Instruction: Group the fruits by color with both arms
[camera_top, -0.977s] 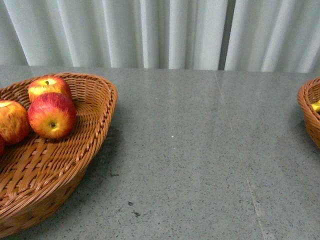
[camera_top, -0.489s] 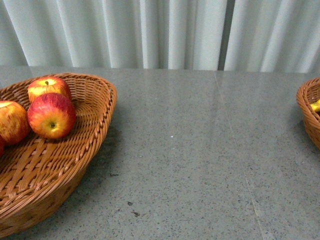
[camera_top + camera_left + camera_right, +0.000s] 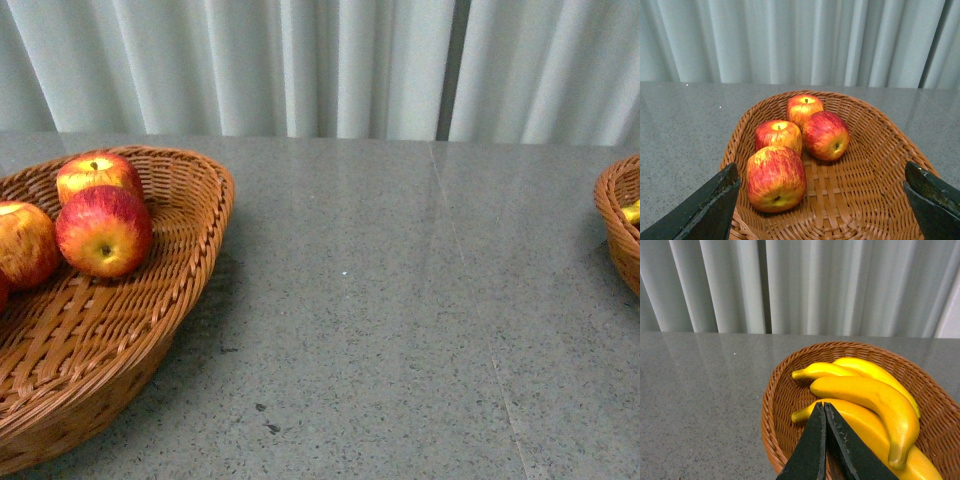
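At opposite desk edges, the fruit looks sorted.
Apples (image 3: pixel 800 145) fill the left basket (image 3: pixel 875 200), bananas (image 3: pixel 865 395) the right basket (image 3: pixel 771 405); left tool (image 3: pixel 822 200) gapes empty, right tool (image 3: pixel 826 440) is closed, empty.

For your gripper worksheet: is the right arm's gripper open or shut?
Shut. In the right wrist view the right gripper has both jaws pressed together, empty, above the bananas.
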Controlling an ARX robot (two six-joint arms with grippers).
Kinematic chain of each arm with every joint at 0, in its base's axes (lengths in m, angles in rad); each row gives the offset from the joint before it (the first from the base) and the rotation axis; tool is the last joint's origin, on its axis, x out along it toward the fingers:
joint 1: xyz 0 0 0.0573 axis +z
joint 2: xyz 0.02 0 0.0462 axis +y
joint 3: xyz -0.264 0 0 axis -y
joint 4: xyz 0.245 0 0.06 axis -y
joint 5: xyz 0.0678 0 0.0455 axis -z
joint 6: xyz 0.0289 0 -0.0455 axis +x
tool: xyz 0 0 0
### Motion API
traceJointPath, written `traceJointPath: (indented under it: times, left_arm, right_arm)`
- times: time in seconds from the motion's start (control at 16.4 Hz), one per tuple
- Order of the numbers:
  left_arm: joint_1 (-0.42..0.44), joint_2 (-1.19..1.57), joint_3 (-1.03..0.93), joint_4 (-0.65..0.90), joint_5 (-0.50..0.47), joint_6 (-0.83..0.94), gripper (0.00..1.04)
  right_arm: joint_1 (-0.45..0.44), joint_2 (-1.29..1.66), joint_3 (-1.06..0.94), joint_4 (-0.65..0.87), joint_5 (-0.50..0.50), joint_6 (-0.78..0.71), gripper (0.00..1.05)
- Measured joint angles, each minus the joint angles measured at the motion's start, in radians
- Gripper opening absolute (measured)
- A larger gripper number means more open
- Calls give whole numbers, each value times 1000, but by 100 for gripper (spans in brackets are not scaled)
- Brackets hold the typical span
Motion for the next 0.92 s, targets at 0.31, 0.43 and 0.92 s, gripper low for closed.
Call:
traceJointPath:
  times: [0.31,0.43,0.92]
  left_arm:
    - [0,0,0,0,0,0,98]
    - [0,0,0,0,0,0,98]
    - [0,0,0,0,0,0,98]
  right_arm:
    - [0,-52,-22,-25,0,0,2]
    - [0,-198,-48,-174,1,0,2]
    - [0,-244,-60,-177,0,2,2]
